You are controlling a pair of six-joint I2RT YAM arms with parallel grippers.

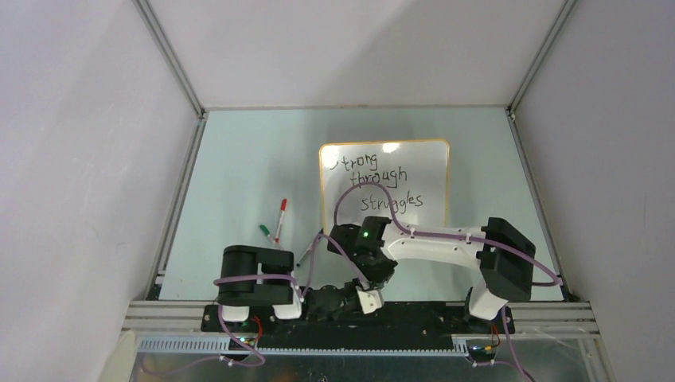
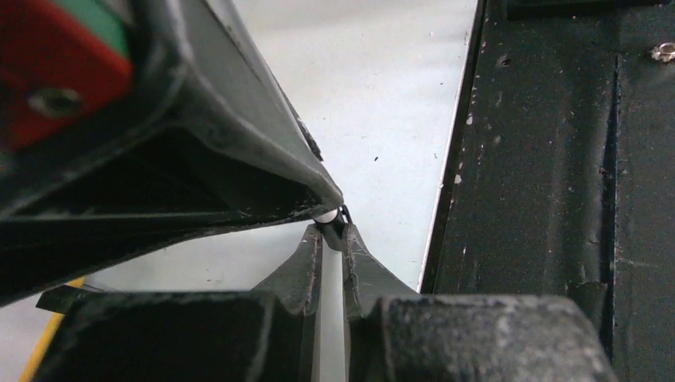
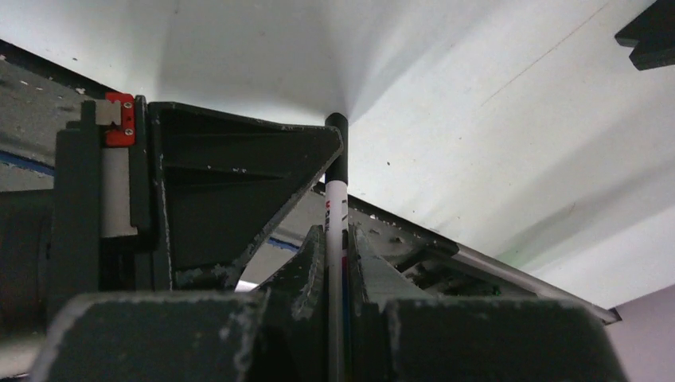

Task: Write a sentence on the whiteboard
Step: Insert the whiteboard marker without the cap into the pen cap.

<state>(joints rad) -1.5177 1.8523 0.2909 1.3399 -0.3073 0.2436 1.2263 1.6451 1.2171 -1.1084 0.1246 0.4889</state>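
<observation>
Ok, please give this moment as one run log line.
sentence written on whiteboard | right gripper shut on marker | left gripper shut on the marker's black cap

Pale grey-green worktop (image 1: 239,159), boxed in by plain white walls (image 1: 79,159) at 9, 12 and 3 o'clock; aluminium rails (image 1: 171,57) up the corners.

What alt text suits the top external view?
A whiteboard bearing the sentence "Strong through struggles" lies on a pale table. The left arm and right arm meet just before its near edge; a red-capped marker and a green-capped marker lie to its left.
</observation>
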